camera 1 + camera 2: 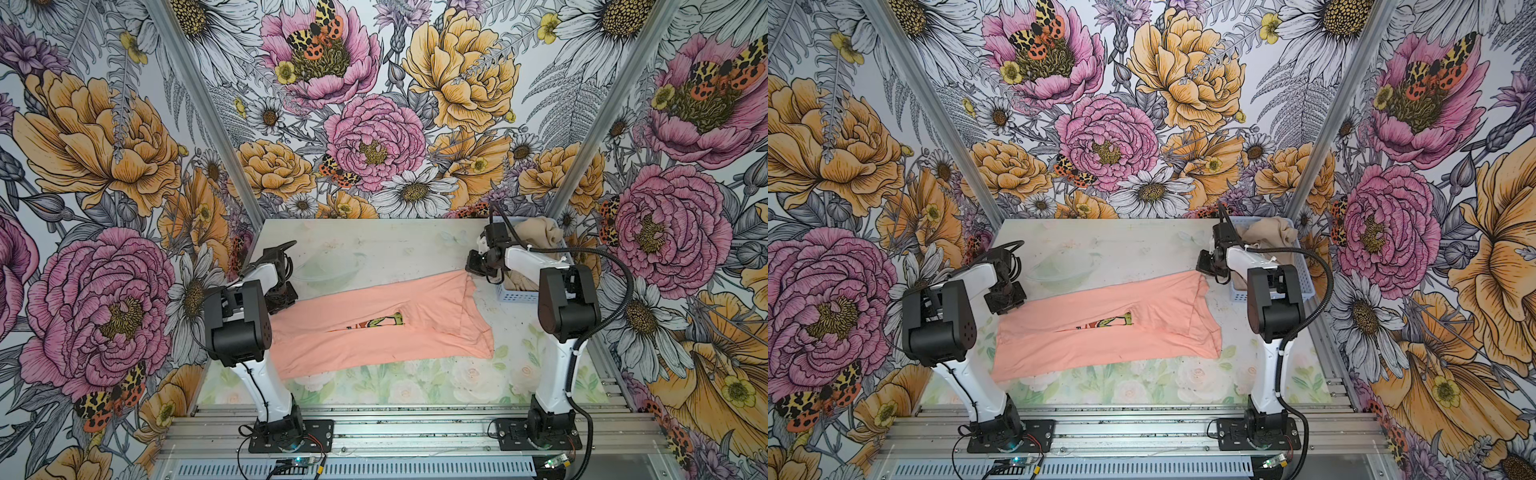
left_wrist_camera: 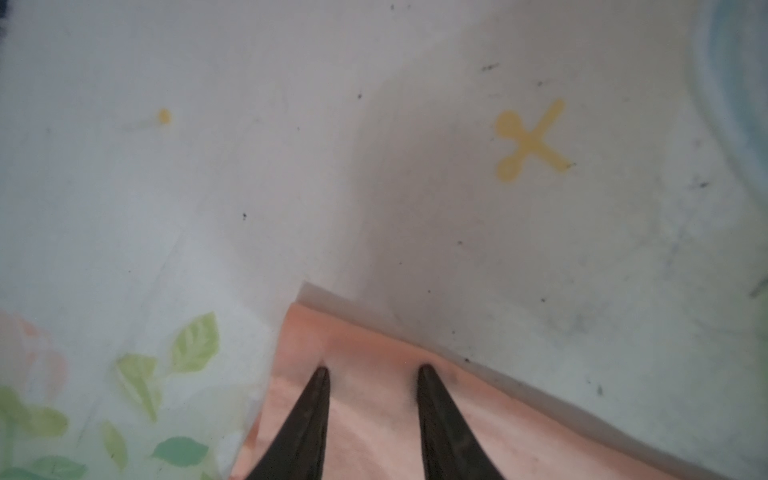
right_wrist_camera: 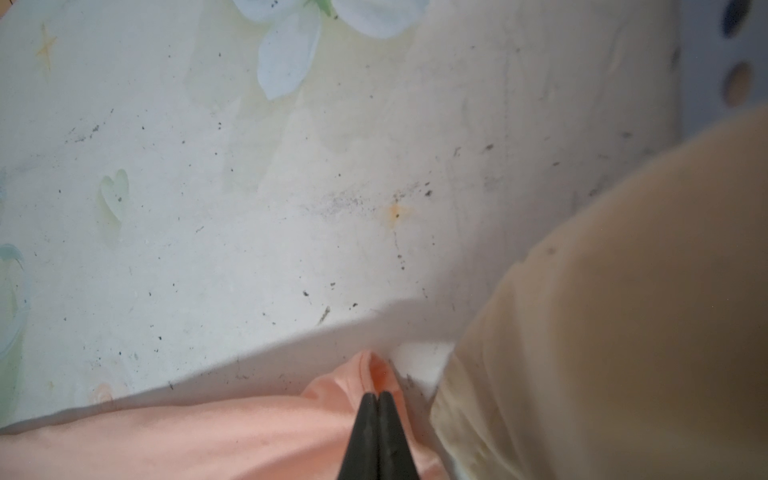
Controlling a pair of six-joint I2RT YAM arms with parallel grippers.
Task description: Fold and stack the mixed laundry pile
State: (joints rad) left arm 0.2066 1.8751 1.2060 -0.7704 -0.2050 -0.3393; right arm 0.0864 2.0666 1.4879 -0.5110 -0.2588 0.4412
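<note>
Mid-fold on the T-shirt (image 1: 374, 332), stretched across the bench (image 1: 374, 245) at mid-frame. Your right tool (image 3: 378, 395) pinches its upper-right corner. Your left tool (image 2: 374, 369) is spread over the left corner, perhaps touching. Next, likely: close left, lift both together.

A pale tabletop with a faded print of roses and green leaves (image 1: 395, 245) (image 1: 1121, 245) fills the lower middle of both top views. A light blue perforated plastic basket (image 1: 517, 296) stands at its right edge, and a pale round printed shape lies left of centre. Bold floral wallpaper (image 1: 374, 137) covers the upper frame, and ribbed aluminium rails (image 1: 415, 430) cross the bottom. In the left wrist view, a yellow cross-shaped mark (image 2: 532, 139) lies upper right.
</note>
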